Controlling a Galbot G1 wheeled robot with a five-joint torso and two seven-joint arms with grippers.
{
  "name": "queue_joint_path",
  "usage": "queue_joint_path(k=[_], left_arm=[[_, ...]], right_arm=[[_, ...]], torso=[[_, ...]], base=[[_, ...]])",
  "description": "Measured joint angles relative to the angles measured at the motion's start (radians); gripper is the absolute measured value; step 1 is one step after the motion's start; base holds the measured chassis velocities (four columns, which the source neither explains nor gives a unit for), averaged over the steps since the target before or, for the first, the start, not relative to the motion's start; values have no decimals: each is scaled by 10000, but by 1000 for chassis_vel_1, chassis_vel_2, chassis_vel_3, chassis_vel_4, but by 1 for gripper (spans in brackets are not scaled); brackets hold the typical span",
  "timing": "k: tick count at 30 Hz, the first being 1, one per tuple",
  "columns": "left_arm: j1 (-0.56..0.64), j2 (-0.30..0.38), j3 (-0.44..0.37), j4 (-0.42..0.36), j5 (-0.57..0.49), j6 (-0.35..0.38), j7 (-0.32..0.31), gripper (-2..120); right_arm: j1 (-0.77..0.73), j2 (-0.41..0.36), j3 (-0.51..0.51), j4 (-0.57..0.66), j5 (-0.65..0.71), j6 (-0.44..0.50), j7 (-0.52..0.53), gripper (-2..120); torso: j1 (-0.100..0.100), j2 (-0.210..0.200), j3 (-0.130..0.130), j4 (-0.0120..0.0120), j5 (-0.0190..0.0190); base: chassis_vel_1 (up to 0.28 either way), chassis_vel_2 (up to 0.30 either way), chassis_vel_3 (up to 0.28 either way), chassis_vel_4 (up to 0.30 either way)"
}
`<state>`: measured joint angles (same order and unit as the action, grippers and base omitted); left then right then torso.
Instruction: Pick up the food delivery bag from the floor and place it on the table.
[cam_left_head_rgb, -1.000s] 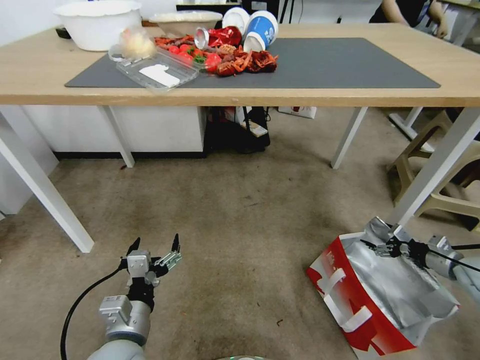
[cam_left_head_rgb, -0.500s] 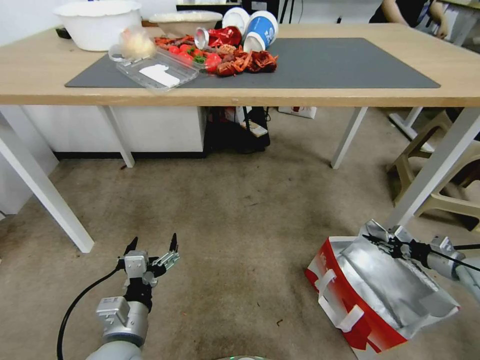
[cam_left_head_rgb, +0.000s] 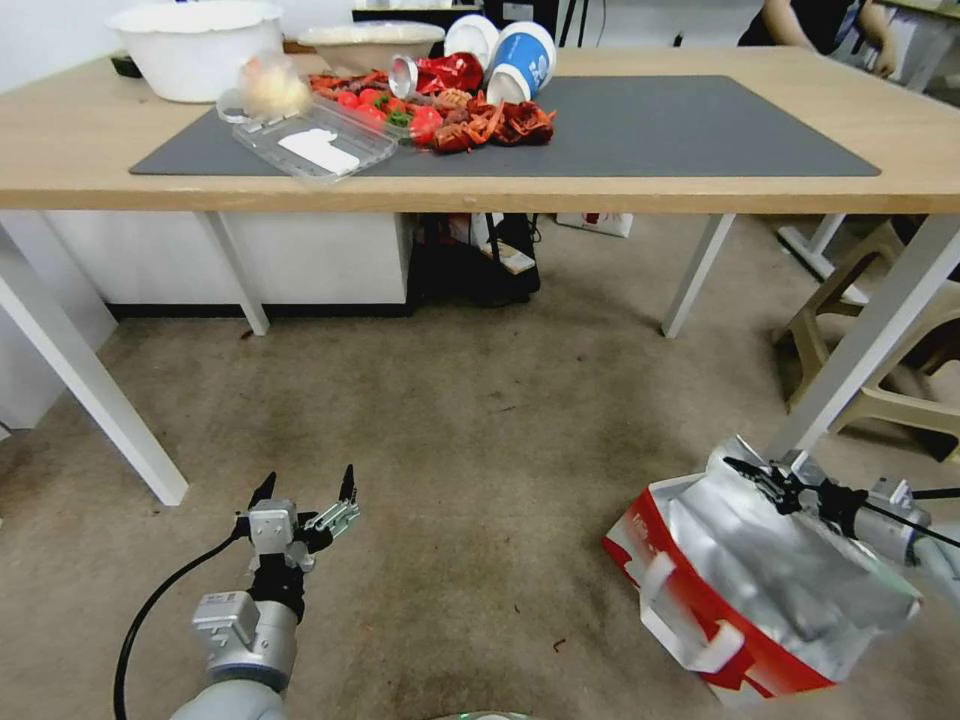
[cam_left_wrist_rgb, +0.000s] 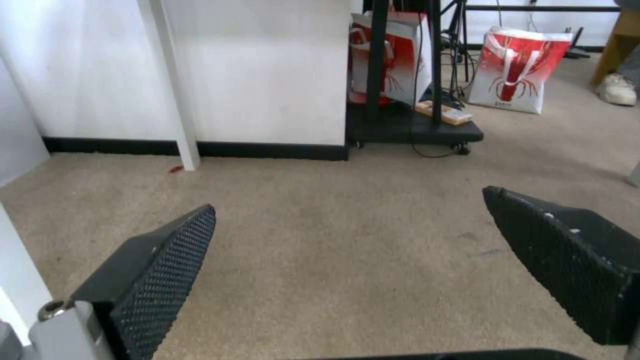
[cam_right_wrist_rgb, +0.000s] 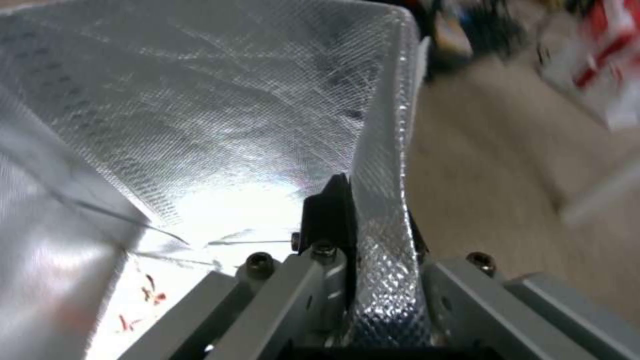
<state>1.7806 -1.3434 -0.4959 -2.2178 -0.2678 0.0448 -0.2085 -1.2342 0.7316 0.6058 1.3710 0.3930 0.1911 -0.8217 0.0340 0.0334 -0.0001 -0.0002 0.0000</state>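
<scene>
Head view's lower right has the right end effector (cam_left_head_rgb: 757, 472) pinching the food delivery bag (cam_left_head_rgb: 740, 600) by its foil rim, ready for lifting, while the spread left end effector (cam_left_head_rgb: 306, 490) idles lower left.

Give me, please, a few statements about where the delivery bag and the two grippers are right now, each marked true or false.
1. The right gripper is shut on the foil edge of the food delivery bag. True.
2. The bag already stands on the table. False: it is low by the floor, beside a table leg.
3. The left gripper is open and holds nothing. True.
4. The left gripper grips the bag's white handle. False: it hangs over bare carpet, well apart from the bag.
</scene>
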Motion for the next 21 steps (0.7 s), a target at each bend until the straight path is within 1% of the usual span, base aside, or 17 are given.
queue_joint_path(k=[3, 4, 7, 8, 11, 12, 15, 16, 19, 21], left_arm=[[-10, 12, -28, -82, -67, -6, -135, 100], [-10, 12, -28, -82, -67, -6, -135, 100], [-11, 41, -87, -175, -162, -7, -224, 100], [-11, 41, -87, -175, -162, -7, -224, 100], [4, 49, -128, -223, -241, -44, -259, 100], [4, 49, -128, -223, -241, -44, -259, 100], [23, 21, -138, -261, -280, -94, -322, 100], [23, 21, -138, -261, -280, -94, -322, 100], [33, 0, -135, -296, -289, -116, -365, 100], [34, -3, -135, -300, -291, -117, -370, 100]], right_arm=[[-178, -147, -30, 846, 705, 77, -308, 0], [-178, -147, -30, 846, 705, 77, -308, 0], [-354, -366, -33, 1673, 1779, -55, -844, 0], [-354, -366, -33, 1673, 1779, -55, -844, 0], [-465, -569, 101, 2217, 2500, -293, -1677, 0], [-465, -569, 101, 2217, 2500, -293, -1677, 0], [-621, -738, 271, 2777, 3240, -681, -2370, 0], [-621, -738, 271, 2777, 3240, -681, -2370, 0], [-706, -830, 365, 3282, 4014, -1038, -2831, 0], [-706, -847, 381, 3379, 4149, -1100, -2910, 0]], torso=[[1, 0, 0, -1, 1], [1, 0, 0, -1, 1], [0, 0, 0, 0, -1], [0, 0, 0, 0, -1], [0, 0, 0, -1, -1], [0, 0, 0, -1, -1], [0, 1, 0, -2, -1], [0, 1, 0, -2, -1], [0, 0, 0, -1, 0], [0, 0, 0, -2, 0]], base=[[0, 0, 0, 0], [0, 0, 0, 0], [0, 0, 0, 0], [0, 0, 0, 0], [0, 0, 0, 0], [0, 0, 0, 0], [0, 0, 0, 0], [0, 0, 0, 0], [0, 0, 0, 0], [0, 0, 0, 0]])
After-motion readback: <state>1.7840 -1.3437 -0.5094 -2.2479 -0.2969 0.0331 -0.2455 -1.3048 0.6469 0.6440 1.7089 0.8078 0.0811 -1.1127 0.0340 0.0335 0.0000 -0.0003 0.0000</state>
